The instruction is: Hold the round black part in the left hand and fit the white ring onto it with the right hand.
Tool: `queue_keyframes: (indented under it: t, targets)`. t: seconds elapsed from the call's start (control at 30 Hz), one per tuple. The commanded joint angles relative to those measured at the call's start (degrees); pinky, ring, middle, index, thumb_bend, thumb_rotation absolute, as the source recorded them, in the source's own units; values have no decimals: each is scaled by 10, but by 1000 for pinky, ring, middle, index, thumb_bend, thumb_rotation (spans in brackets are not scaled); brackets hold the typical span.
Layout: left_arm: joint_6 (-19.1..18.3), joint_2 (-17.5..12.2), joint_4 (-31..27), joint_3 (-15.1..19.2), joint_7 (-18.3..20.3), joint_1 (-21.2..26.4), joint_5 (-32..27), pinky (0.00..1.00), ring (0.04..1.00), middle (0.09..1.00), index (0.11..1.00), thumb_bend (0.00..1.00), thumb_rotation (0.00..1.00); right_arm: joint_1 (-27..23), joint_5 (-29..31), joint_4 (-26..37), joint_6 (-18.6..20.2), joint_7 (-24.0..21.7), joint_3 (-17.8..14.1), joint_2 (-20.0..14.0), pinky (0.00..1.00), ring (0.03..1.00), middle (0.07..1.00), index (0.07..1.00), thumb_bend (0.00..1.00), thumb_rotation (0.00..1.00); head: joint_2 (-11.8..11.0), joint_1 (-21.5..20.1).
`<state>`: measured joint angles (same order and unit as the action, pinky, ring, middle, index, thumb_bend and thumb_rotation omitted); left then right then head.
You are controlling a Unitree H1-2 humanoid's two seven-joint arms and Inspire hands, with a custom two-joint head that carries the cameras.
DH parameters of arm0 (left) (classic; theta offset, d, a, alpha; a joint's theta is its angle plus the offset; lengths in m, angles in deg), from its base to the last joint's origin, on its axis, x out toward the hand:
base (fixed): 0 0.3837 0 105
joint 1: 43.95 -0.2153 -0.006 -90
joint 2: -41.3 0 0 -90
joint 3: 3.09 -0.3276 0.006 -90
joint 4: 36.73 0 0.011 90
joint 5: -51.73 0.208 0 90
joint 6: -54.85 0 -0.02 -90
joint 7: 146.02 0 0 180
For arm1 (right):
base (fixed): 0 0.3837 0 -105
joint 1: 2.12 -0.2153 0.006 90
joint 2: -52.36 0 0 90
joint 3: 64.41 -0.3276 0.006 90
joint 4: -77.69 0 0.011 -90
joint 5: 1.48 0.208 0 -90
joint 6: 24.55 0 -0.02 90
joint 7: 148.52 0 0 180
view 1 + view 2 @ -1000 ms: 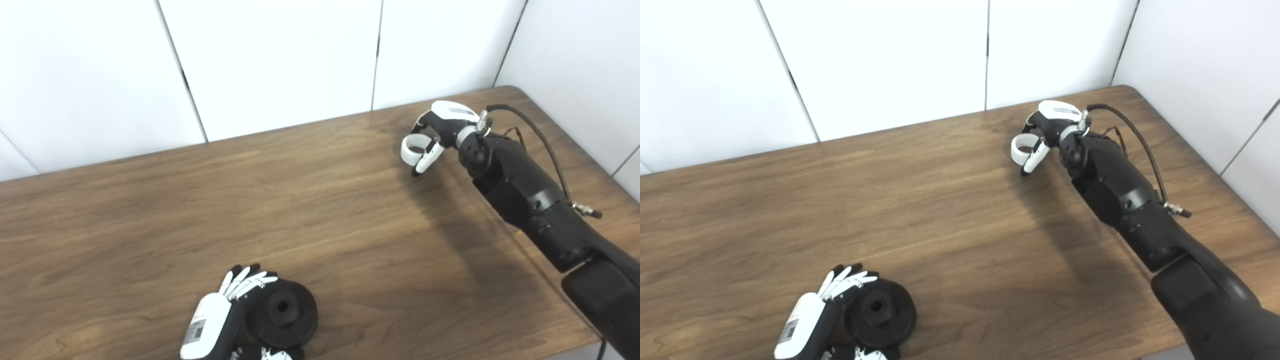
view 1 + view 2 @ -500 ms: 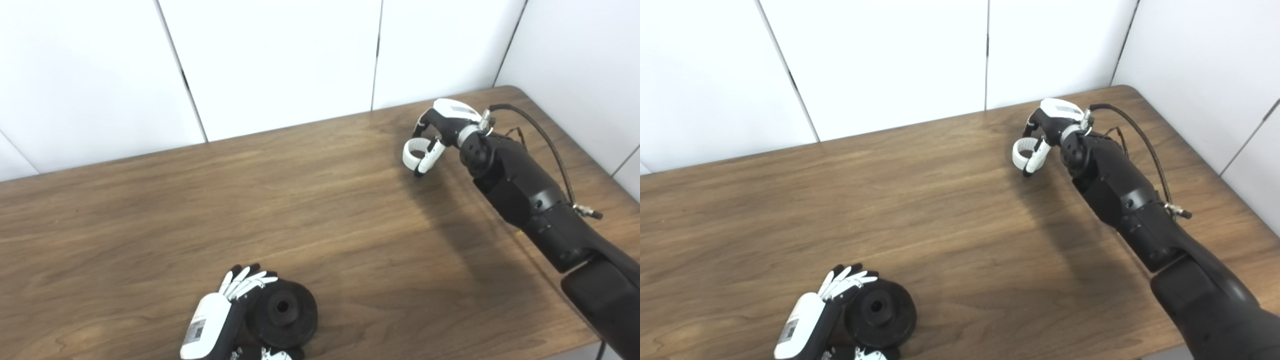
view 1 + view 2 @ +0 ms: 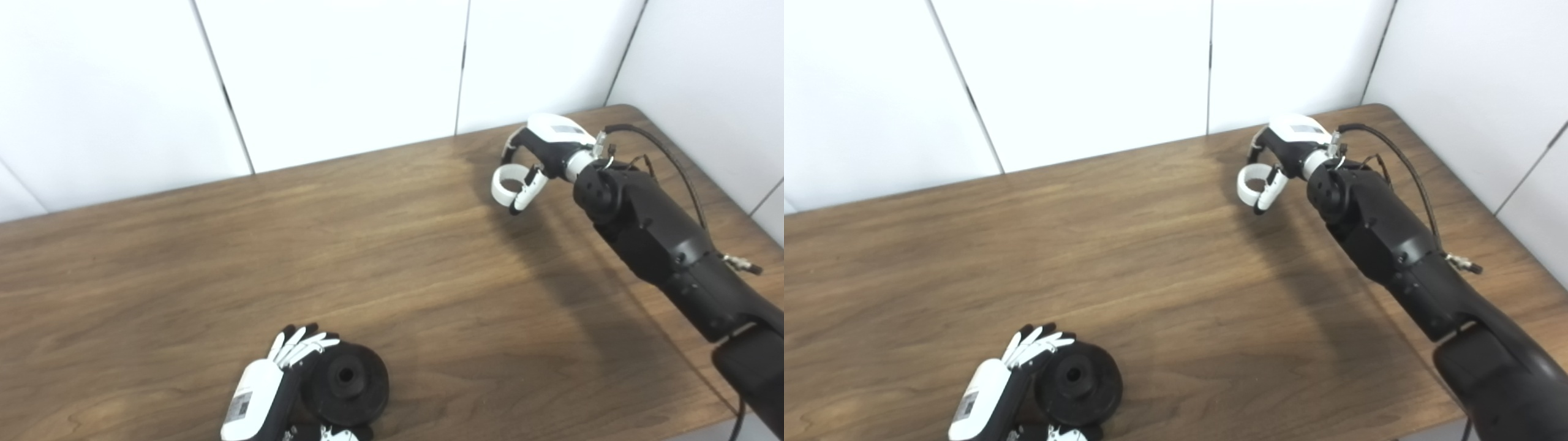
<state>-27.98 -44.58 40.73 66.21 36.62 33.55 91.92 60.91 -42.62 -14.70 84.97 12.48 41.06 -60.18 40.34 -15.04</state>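
Looking down at the brown wooden table (image 3: 380,257), we see our two hands far from each other; our left hand (image 3: 269,386) is at the near edge, low in the view, and its fingers (image 3: 300,344) are curled around the round black part (image 3: 348,383), which has a hole in its middle and sits on the table; the fingers lie against the left and far side of the part, and the thumb side is partly cut off by the lower edge of the picture; our right hand (image 3: 1283,156) is near the far right corner of the table, close to the white wall (image 3: 1090,73); it is clamped on the white ring (image 3: 1249,184), which is pinched between the thumb and the fingers and hangs at the left side of the hand, above the table; a black cable (image 3: 1402,165) runs along the right forearm.
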Motion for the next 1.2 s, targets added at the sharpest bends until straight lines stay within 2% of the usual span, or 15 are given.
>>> queue_keyframes:
  t: [0.0,0.17,0.27,0.47,0.6,0.8,0.9,0.97,1.0,1.07,1.17]
  targets:
    - [-26,-2,14,-11,19,-22,16,1000,936,835,489,517,63,-8,-2,65,-24,-5,-8,-16,1000,872,782,485,521,131,4,5]
    - [-29,6,11,-14,16,-24,24,1000,930,830,488,518,61,22,-8,182,-25,-35,-11,-12,1000,857,762,484,522,132,17,29]
    - [-38,12,5,-19,20,-27,30,1000,926,830,488,518,62,36,-19,253,-15,-73,-6,-4,1000,852,757,484,523,133,29,43]
    - [-46,20,-6,-29,18,-28,39,1000,923,831,487,518,61,50,-31,352,-11,-149,0,22,1000,845,757,483,524,135,53,68]
    - [-57,27,-11,-36,16,-26,48,1000,918,823,487,519,60,56,-31,400,-18,-191,8,43,1000,845,752,482,525,137,71,84]
    - [-74,37,-19,-46,19,-23,54,1000,917,818,486,519,59,63,-21,445,-29,-230,7,66,1000,843,742,481,525,139,94,101]
    - [-85,40,-26,-52,21,-21,58,1000,918,817,487,519,59,64,-13,470,-26,-250,7,79,1000,842,736,480,526,140,106,114]
    - [-93,43,-30,-56,23,-18,62,1000,919,816,487,520,59,65,-6,489,-15,-267,6,87,1000,844,735,480,525,139,123,135]
    - [-96,44,-31,-58,23,-16,62,1000,919,815,486,520,59,65,-3,495,-12,-274,5,89,1000,846,736,480,526,139,123,135]
    - [-106,47,-35,-63,25,-13,65,1000,919,813,486,520,59,64,5,505,-7,-290,4,92,1000,849,738,481,525,138,140,150]
    - [-118,49,-39,-71,28,-5,70,1000,918,815,486,519,59,64,9,511,-4,-312,6,98,1000,857,745,481,525,137,154,159]
